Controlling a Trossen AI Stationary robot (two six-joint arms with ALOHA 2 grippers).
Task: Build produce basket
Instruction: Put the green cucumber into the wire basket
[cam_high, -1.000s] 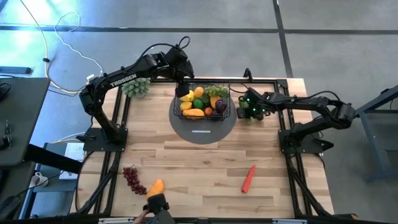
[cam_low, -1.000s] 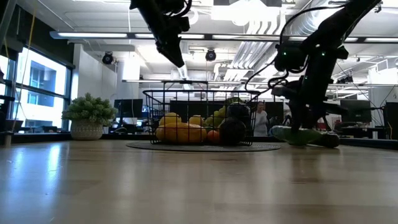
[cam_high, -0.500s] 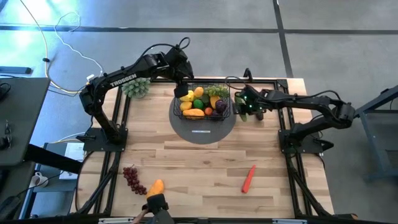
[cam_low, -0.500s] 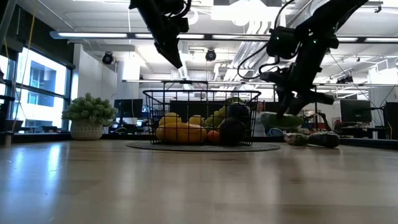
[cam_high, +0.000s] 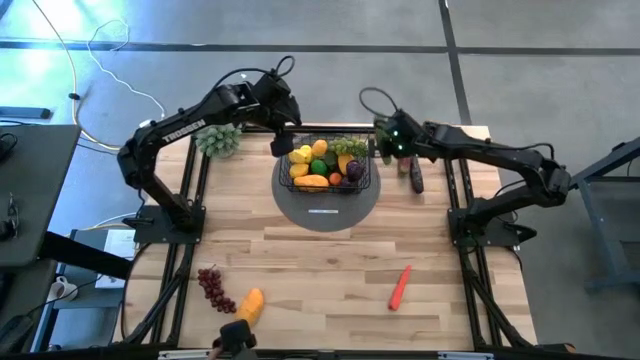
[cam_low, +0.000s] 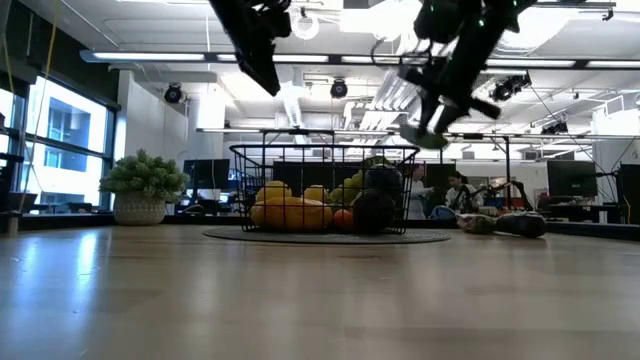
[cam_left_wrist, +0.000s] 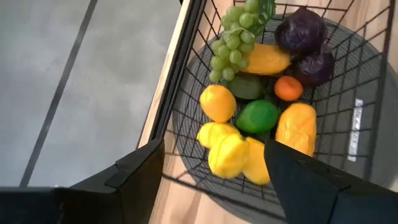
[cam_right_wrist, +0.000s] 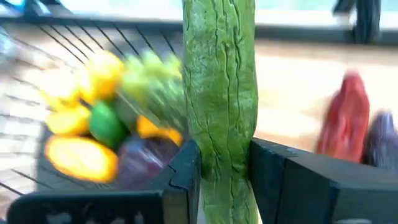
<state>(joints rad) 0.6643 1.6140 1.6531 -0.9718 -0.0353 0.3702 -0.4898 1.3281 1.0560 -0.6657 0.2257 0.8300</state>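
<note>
Wooden table (cam_high: 320, 260), basket (cam_high: 329, 187) far centre; right gripper (cam_right_wrist: 222, 163) clenched on cucumber (cam_right_wrist: 219, 87) should lower it over the fruit; left gripper (cam_left_wrist: 214, 168) gapes empty above the basket's left rim.

The surface (cam_high: 330, 260) is pale wooden planking with a dark frame around it. On it lies a flat grey round disc (cam_high: 327, 211), and the black wire-mesh basket (cam_high: 367, 178) stands on that disc. A pale green bushy cluster (cam_high: 219, 140) sits near the far left corner. Purple grapes (cam_high: 211, 286) and an orange mango (cam_high: 250, 303) lie at the near left, a carrot (cam_high: 400, 287) at the near right, and a dark elongated item (cam_high: 416, 178) just right of the basket.
</note>
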